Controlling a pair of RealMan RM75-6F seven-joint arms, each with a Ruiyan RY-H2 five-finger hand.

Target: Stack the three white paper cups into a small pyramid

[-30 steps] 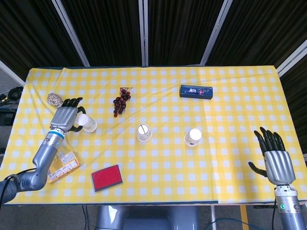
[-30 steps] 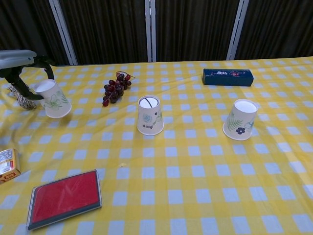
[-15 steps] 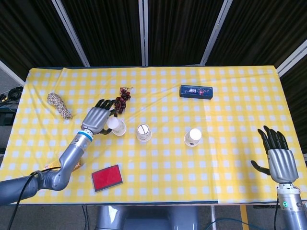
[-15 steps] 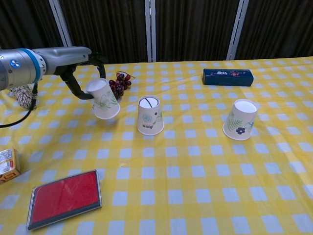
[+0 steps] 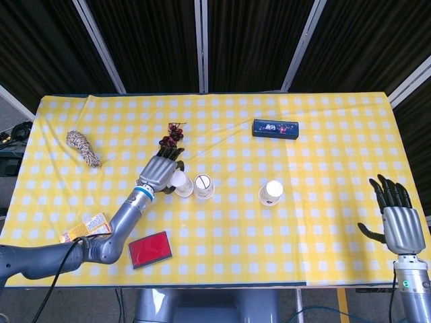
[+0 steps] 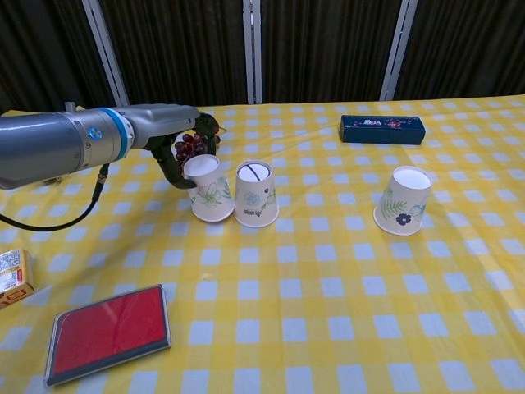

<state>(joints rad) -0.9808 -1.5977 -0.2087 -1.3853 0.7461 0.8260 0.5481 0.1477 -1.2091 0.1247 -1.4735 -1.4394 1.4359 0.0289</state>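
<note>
**Base row being formed; nothing stacked yet**

Nearest the robot, the right hand [image 5: 397, 219] is seen low at the right edge of the surface [image 5: 323, 229], fingers spread and nothing held. A red case [image 6: 107, 331] and a snack pack [image 6: 12, 275] lie at the near left, apart from the work.

Further in, the left hand [image 5: 160, 173] is wrapped around the left cup [image 6: 207, 188], which is upturned, tilted, and just beside the middle cup [image 6: 255, 194]; whether the two touch, and whether the held cup's rim is fully down, cannot be told. The right cup [image 6: 404, 199] stands alone, well apart to the right.

Beyond, grapes [image 5: 172, 134], a twine bundle [image 5: 83, 147] and a dark box [image 6: 382, 128] are seen.

By judgement, the base pair is nearly set; the release, and the lifting of the right cup onto the pair, are left.
</note>
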